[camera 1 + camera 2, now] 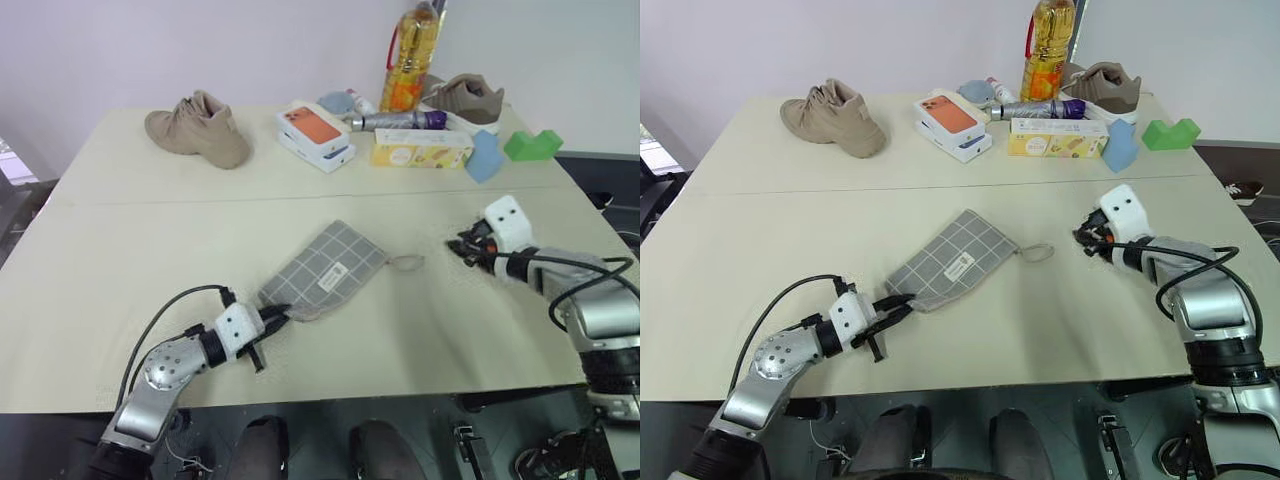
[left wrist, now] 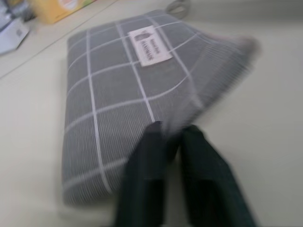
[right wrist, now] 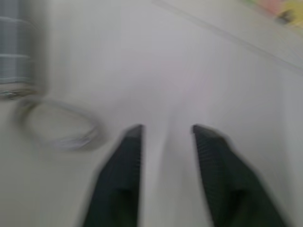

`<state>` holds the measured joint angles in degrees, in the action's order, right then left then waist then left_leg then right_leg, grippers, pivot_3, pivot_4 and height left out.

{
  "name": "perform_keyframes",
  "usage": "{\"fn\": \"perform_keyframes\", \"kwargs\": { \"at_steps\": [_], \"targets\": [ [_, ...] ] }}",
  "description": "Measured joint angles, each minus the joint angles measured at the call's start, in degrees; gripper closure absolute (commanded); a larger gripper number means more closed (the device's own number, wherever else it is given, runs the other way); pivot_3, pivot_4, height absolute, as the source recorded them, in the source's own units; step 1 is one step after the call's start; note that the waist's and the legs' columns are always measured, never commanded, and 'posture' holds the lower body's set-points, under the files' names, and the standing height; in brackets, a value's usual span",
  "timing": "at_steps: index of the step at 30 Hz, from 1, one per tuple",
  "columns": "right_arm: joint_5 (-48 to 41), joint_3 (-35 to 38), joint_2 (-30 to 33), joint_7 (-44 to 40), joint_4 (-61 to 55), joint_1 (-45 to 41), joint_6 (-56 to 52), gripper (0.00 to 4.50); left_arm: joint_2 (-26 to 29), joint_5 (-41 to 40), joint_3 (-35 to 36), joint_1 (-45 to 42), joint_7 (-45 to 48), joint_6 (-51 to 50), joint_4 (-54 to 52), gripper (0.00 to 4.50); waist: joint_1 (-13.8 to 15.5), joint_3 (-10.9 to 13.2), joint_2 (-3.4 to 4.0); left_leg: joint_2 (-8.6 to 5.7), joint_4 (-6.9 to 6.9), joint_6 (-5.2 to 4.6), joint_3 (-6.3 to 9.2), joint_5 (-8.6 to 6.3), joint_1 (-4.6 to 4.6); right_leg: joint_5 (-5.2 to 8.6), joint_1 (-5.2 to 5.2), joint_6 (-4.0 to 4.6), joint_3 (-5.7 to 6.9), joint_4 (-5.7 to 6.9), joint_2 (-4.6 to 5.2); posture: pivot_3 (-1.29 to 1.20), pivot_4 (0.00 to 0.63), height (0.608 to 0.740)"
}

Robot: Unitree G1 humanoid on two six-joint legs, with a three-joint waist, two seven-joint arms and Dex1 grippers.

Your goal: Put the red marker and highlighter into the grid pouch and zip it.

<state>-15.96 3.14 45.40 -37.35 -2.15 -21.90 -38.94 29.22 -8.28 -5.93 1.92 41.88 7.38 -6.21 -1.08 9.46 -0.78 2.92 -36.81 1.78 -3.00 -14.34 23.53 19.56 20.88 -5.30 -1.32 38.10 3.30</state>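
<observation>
The grid pouch (image 1: 325,268) lies flat mid-table, grey with white lines and a small white label (image 2: 149,46). Its thin pull loop (image 1: 405,263) trails off the right end. My left gripper (image 1: 270,322) sits at the pouch's near corner, its fingers a little apart, with the fingertips (image 2: 154,130) right at the fabric edge. Further right, my right gripper (image 1: 462,246) hovers open over bare table, a short way from the loop (image 3: 61,125), with nothing between its fingers. The red marker and the highlighter are hidden or out of view.
Along the back of the table stand a tan shoe (image 1: 198,128), a phone box (image 1: 315,135), a grey-purple tube (image 1: 395,121), an oil bottle (image 1: 410,55), a yellow box (image 1: 420,148), a blue block (image 1: 483,157), a green block (image 1: 532,145) and a second shoe (image 1: 465,97).
</observation>
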Motion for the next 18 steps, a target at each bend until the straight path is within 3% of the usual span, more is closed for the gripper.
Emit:
{"fn": "perform_keyframes", "kwargs": {
  "at_steps": [2, 4, 18],
  "targets": [
    [0.10, 0.02, 0.65, -0.78, -0.57, 0.58, 0.79, 0.18, 0.21, 0.00, 2.20, 0.38, -1.47, -0.69, 0.01, 1.17, 0.09, 0.01, -0.01, 0.00, -0.01, 0.00, 0.00, 0.00, 0.00, 0.00, -0.01, 0.00, 0.00, -0.01, 0.00, 0.00, 0.150, 0.740],
    [0.10, 0.06, 0.69, -1.50, -0.96, 1.31, 2.03, 0.00, 0.31, 0.00, 4.84, 0.68, -3.28, -1.26, 0.46, 0.18, 0.13, 0.02, -0.03, 0.00, -0.01, 0.00, 0.00, 0.00, 0.00, 0.00, 0.00, 0.00, 0.00, -0.01, 0.00, 0.00, 0.150, 0.740],
    [-5.41, 5.44, -1.90, -8.86, -4.14, 10.07, 10.75, 0.00, 0.52, -3.80, 17.91, 9.12, -11.61, -11.43, -3.58, 0.18, 0.07, 0.03, -0.05, 0.00, 0.00, 0.01, 0.02, -0.01, -0.06, 0.00, -0.10, 0.00, 0.02, -0.02, 0.02, 0.00, 0.150, 0.740]
  ]
}}
